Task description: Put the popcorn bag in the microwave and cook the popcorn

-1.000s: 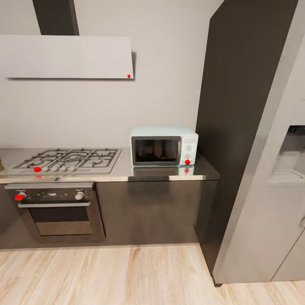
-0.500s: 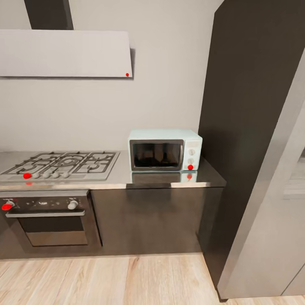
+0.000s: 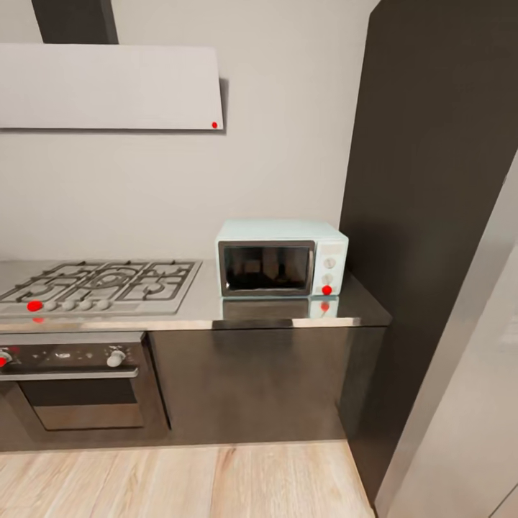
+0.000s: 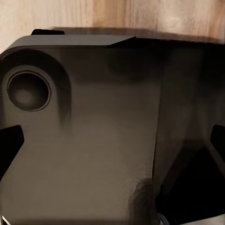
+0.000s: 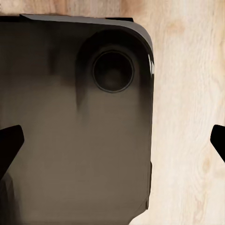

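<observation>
The pale mint-blue microwave stands at the right end of the glossy grey countertop, its dark glass door closed and its knob panel on the right. The popcorn bag is out of view. In the left wrist view my left gripper hangs open over my own dark base, its dark fingertips far apart. The right gripper is likewise open above the base and the wood floor, with nothing between its fingertips.
A steel gas hob lies left of the microwave, with a built-in oven below and a flat white hood above. A tall dark cabinet and a pale grey panel close off the right. Wood floor runs before the cabinets.
The whole head view has shifted: the camera has moved closer, so the hob slides left and the microwave looks slightly larger. Nothing in the kitchen has moved.
</observation>
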Motion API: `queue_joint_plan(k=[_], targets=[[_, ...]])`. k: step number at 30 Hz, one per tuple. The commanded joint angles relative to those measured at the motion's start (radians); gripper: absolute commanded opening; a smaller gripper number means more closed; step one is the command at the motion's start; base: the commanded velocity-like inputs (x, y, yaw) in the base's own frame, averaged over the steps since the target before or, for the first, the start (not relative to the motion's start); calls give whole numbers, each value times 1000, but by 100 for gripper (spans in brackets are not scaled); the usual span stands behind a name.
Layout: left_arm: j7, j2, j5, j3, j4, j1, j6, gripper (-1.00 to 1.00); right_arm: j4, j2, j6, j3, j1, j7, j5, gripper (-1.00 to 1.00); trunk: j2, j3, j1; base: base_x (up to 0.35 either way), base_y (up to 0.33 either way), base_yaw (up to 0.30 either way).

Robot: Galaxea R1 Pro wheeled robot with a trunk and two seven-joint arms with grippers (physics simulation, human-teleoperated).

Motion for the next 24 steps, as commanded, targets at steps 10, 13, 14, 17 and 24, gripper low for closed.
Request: queue_joint_plan(k=[10, 13, 14, 17, 24], targets=[[0, 0, 6, 0, 0, 0, -3, 100, 0, 0, -4, 0, 0, -1, -2, 100, 0, -1, 0, 154, 0, 0], [0, 0, 6, 0, 0, 0, -3, 100, 0, 0, -3, -3, 0, -1, -5, 100, 0, -1, 0, 131, 0, 0], [0, 0, 6, 0, 0, 0, -3, 100, 0, 0, -2, -5, 0, -1, -7, 100, 0, -1, 0, 47, 0, 0], [0, 0, 6, 1, 0, 0, -3, 100, 0, 0, -1, -6, 0, -1, -9, 100, 0, -1, 0, 16, 0, 0], [0, 0, 6, 1, 0, 0, -3, 100, 0, 1, -2, -6, 0, -1, -9, 100, 0, -1, 0, 2, 0, 0]])
